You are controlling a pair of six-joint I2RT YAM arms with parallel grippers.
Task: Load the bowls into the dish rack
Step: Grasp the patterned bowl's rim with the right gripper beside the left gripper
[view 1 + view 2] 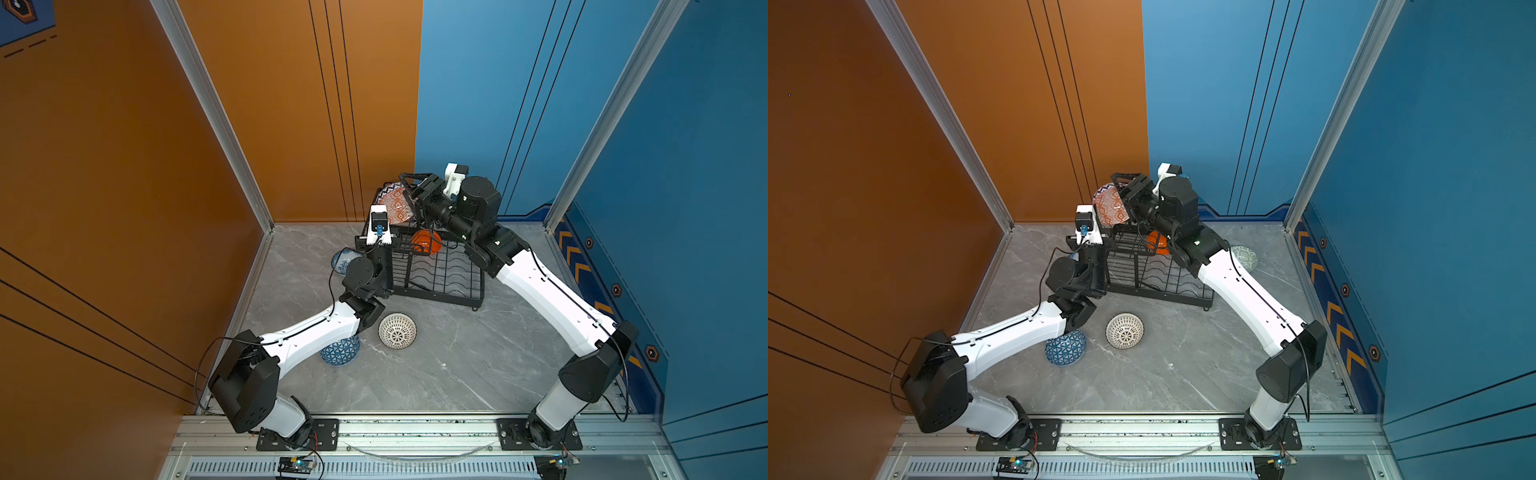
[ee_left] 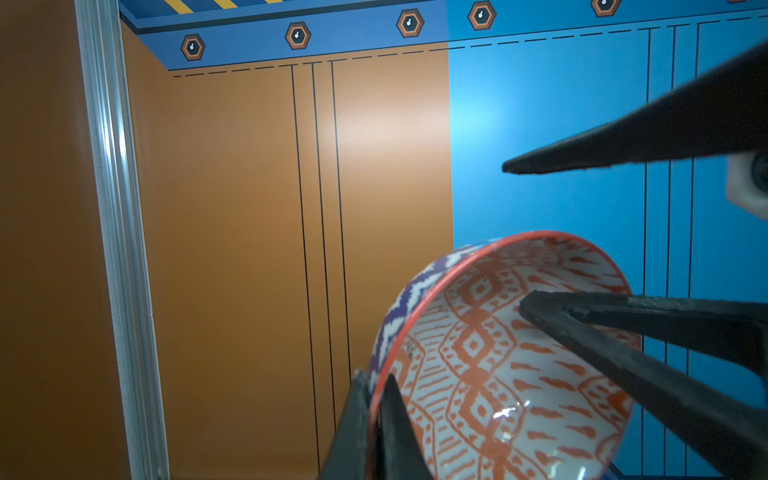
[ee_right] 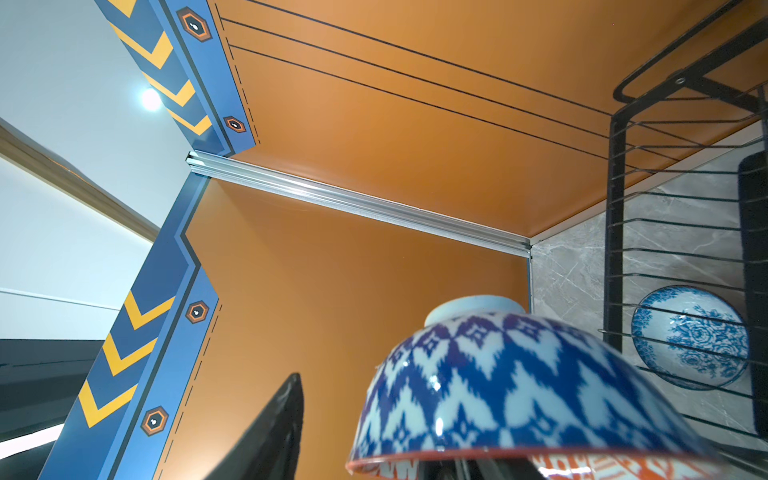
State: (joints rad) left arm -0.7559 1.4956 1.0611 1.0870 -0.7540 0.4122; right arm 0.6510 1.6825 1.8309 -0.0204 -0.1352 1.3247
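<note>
My left gripper (image 2: 376,399) is shut on the rim of the orange-white patterned bowl (image 1: 395,208), which is held tilted above the far left corner of the black wire dish rack (image 1: 440,274). My right gripper (image 1: 409,189) stands open astride the bowl's opposite wall. One finger is inside the bowl and the other finger (image 3: 282,424) is outside, clear of it. A plain orange bowl (image 1: 426,242) sits in the rack. On the table are a blue-white floral bowl (image 1: 343,259), a blue triangle-patterned bowl (image 1: 338,351), a white dotted bowl (image 1: 397,330) and a pale green bowl (image 1: 1245,257).
The orange back wall (image 1: 291,124) and the blue wall (image 1: 478,104) stand close behind the rack. The triangle-patterned bowl lies partly under my left forearm (image 1: 316,336). My right forearm (image 1: 552,299) reaches in over the table's right side.
</note>
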